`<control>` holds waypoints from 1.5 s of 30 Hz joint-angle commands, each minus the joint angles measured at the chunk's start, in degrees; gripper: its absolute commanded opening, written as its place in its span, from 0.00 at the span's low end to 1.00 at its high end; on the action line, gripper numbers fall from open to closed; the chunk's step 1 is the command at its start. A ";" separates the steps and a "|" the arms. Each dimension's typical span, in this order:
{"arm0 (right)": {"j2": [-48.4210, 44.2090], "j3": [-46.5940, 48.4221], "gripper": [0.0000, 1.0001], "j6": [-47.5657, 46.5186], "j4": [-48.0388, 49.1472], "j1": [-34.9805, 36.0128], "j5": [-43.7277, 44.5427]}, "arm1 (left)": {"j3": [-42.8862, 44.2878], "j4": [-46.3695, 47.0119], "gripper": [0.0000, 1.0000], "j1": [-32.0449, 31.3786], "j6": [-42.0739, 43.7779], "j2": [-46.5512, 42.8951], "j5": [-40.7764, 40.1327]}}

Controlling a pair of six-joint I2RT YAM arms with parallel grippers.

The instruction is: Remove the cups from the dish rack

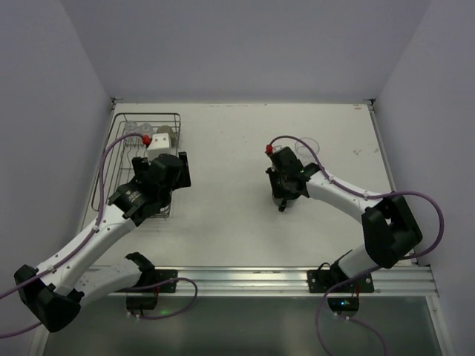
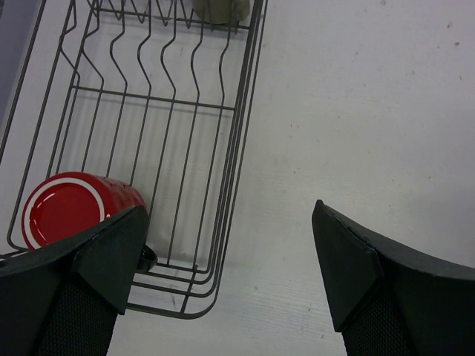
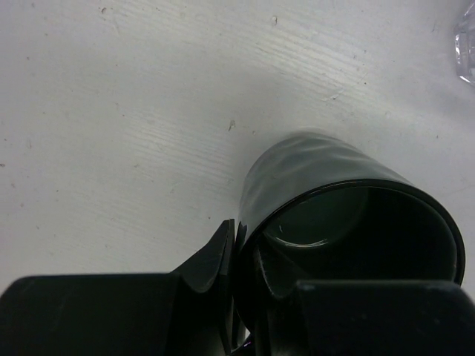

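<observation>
The dark wire dish rack [image 1: 148, 115] stands at the far left. In the left wrist view the rack [image 2: 245, 111] holds a red mug [image 2: 70, 208] lying on its side at the near end and a greyish-tan cup [image 2: 219, 9] at the far end. Clear tumblers [image 1: 137, 130] show at the rack's far end. My left gripper [image 2: 230, 256] is open and empty, above the rack's near right corner. My right gripper [image 3: 249, 245] is shut on the wall of the dark green-black mug [image 3: 326, 185], just above the table at centre right [image 1: 284, 194].
One clear tumbler [image 1: 306, 150] stands on the table just beyond the right gripper, and its edge shows in the right wrist view [image 3: 466, 44]. The white table [image 1: 223, 222] lies between the rack and the right arm. Grey walls close the left, right and far sides.
</observation>
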 commanded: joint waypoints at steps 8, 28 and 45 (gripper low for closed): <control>-2.31 0.77 0.42 -1.13 3.05 0.72 0.26 | -0.55 0.17 1.00 12.02 -5.13 2.92 2.53; -14.01 -4.86 0.92 -0.60 9.12 0.72 -7.56 | -7.24 -1.17 1.00 37.97 -3.29 2.91 16.84; -16.47 -5.91 0.93 -0.69 10.35 1.60 -10.11 | -11.37 5.42 1.00 43.17 0.14 10.30 21.68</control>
